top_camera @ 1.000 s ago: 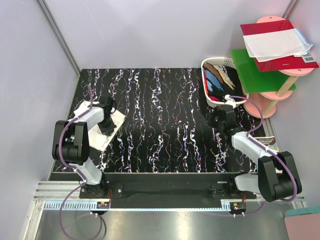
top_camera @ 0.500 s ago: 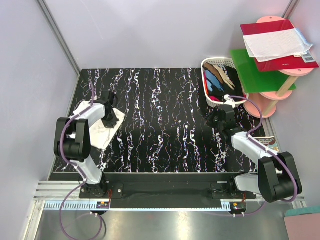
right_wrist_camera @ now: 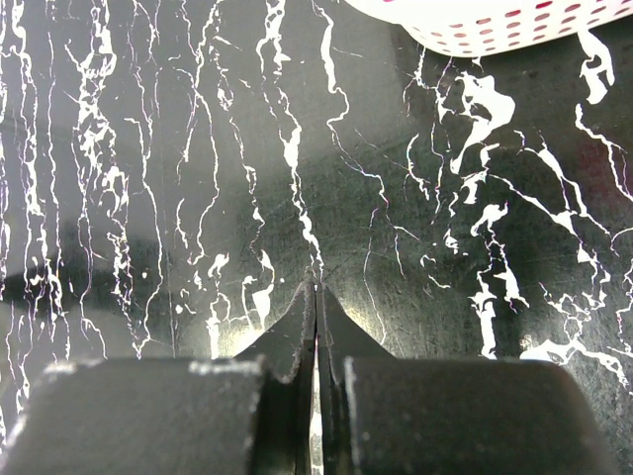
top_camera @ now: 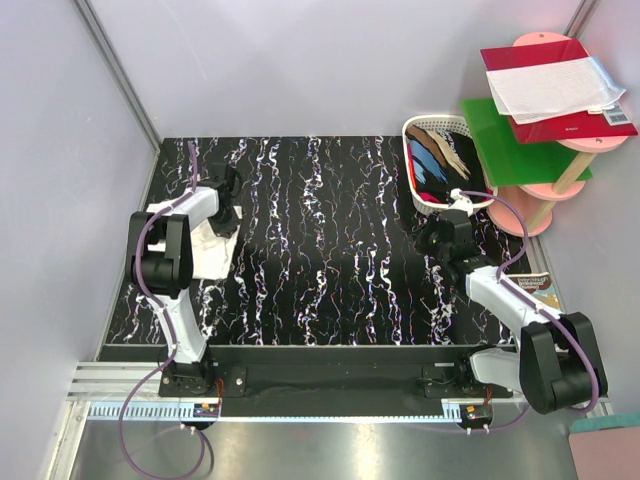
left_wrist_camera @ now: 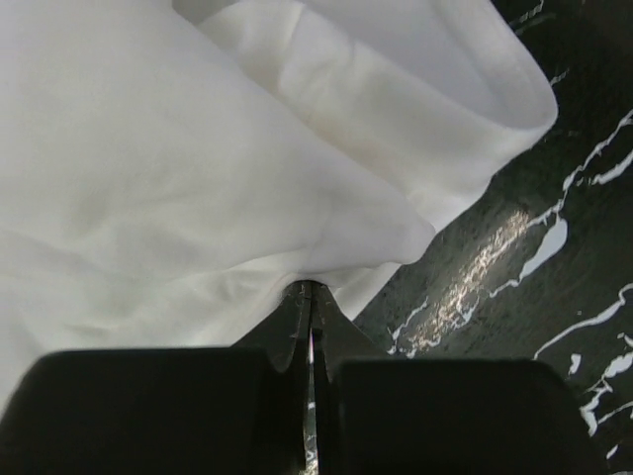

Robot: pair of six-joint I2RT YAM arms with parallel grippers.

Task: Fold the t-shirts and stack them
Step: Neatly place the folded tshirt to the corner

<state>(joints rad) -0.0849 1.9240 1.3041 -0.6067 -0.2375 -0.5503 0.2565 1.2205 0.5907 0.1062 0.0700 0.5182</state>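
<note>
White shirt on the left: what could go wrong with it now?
1. The left tool is shut, its tips right at the loose, rumpled edge of the white shirt. If it moves, it might drag the cloth into more creases, or slip off.
2. The right tool is shut over the bare table beside the basket. Reaching for the other shirts inside might bump its rim.
</note>
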